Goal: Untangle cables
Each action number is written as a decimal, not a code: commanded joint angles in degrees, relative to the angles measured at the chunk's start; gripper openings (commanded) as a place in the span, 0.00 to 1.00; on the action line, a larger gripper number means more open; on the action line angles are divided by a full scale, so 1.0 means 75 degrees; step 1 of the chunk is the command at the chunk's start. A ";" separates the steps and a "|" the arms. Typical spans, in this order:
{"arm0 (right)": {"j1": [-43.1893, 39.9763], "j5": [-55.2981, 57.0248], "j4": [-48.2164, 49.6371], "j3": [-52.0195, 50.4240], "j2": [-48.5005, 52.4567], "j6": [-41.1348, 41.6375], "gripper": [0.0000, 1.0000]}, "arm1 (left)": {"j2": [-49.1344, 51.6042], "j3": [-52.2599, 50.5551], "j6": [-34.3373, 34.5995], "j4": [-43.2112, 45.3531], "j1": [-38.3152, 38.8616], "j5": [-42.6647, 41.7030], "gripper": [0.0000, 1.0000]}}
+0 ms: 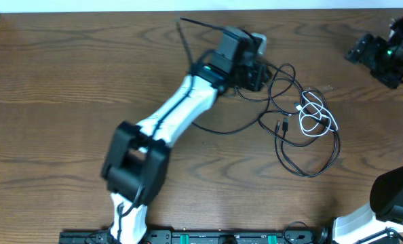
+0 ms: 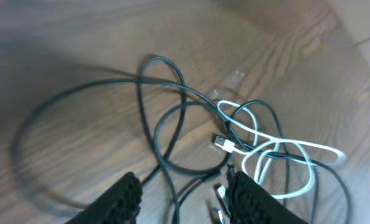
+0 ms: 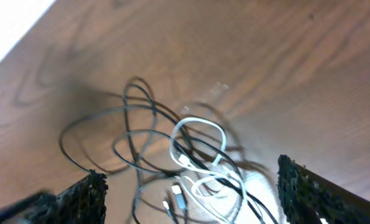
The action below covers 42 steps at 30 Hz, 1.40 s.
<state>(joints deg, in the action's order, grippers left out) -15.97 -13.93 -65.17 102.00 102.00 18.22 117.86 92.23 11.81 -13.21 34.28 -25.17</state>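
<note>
My left claw (image 2: 184, 186) is out over the far middle of the wooden bench (image 1: 66, 81), at the left edge of the cable tangle. Its fingers are partly parted. One black cord runs across the gap between them, and neither finger is pressing on it, so I have nothing gripped.

My right claw (image 3: 191, 177) is raised near the far right corner of the bench, well apart from the pile. Its fingers are spread wide and carry nothing.

The black cables (image 1: 309, 174) lie loose on the bench, right of centre, in several overlapping loops. One long strand trails left and passes beneath my left arm (image 1: 181, 108). Another sweeps round in a big open loop on the near side of the pile.

The short white cable (image 1: 315, 116) is coiled in small loops in the right half of the heap, threaded over and under the black strands, so the two colours are still knotted together. Its white plug (image 2: 222, 144) lies on the bench amid the crossings, just beyond the tip of my left claw.
</note>
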 commanded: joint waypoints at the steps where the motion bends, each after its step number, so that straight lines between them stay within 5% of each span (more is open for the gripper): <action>1: -0.0067 -0.0227 -0.0122 0.0041 -0.0012 -0.0513 0.86 | 0.0425 0.0428 0.0149 0.0122 0.0289 0.0586 0.52; 25: 0.0090 -0.0478 -0.0463 0.0041 -0.0012 -0.1058 0.86 | 0.2200 0.0714 0.0638 0.1632 0.0723 0.2025 0.59; 36: 0.0137 -0.0481 -0.0487 0.0041 -0.0012 -0.1070 0.86 | 0.2203 0.0714 0.0641 0.2130 0.0927 0.2028 0.34; 40: 0.0204 -0.0484 -0.0507 0.0041 -0.0012 -0.1070 0.86 | 0.2200 0.0714 0.0635 0.2092 0.0959 0.2063 0.08; 42: 0.0262 -0.0481 -0.0513 0.0041 -0.0012 -0.1070 0.86 | 0.2145 0.0714 0.0638 0.2049 0.0883 0.2081 0.08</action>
<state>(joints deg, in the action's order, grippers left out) -15.20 -16.95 -68.82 102.00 102.00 11.05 134.43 96.16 16.69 2.50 41.32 -10.13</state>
